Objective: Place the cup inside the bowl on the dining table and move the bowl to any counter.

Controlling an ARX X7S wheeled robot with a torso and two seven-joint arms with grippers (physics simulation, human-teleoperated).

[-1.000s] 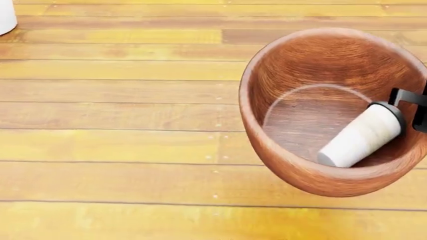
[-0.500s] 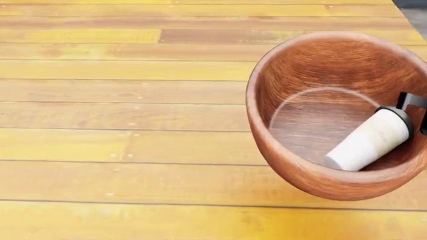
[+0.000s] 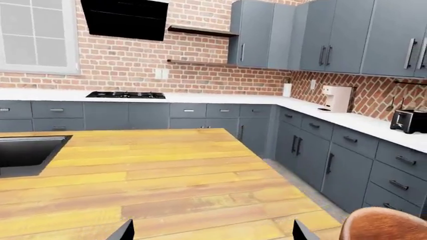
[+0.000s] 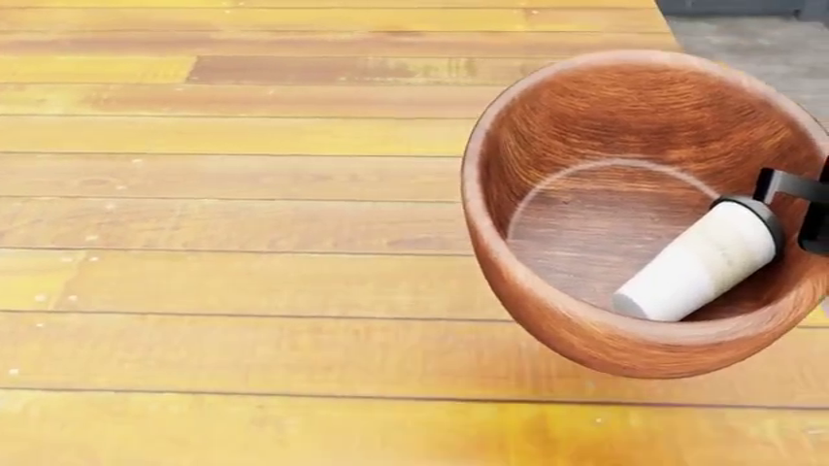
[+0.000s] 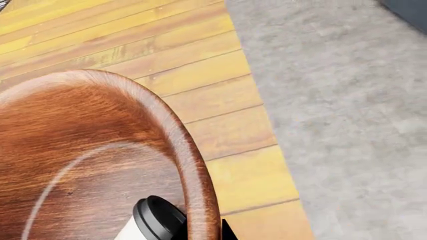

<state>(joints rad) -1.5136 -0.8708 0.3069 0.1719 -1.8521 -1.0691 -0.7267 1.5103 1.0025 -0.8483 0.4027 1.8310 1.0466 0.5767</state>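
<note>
**Cup lying inside the wooden bowl, over the right end of the plank island**

The bowl (image 4: 647, 209) is large, deep and round, of reddish-brown wood with close curved grain, thick walls and a rounded rim; a pale ring marks the edge of its flat, darker floor. In the head view it is held tilted over the right of the kitchen island (image 4: 233, 223), whose long yellow-orange and brown planks run left to right. The cup (image 4: 700, 262) lies on its side within the bowl, against the right wall: a small tapered white paper body, its base toward the near side and its black lid toward the far right. The right gripper (image 4: 803, 209) shows only as black parts at the bowl's right rim, just beside the lid; its fingers straddle the wall and clamp it. The right wrist view shows the rim (image 5: 187, 150) with the lid (image 5: 157, 217) inside it, and grey floor (image 5: 347, 100) beyond the island's edge. In the left wrist view, the left gripper (image 3: 212, 232) has two dark fingertips (image 3: 123, 231) spread wide, holding nothing. The white counter (image 3: 353, 120), backed by red brick, lies well apart, across the floor.
</note>
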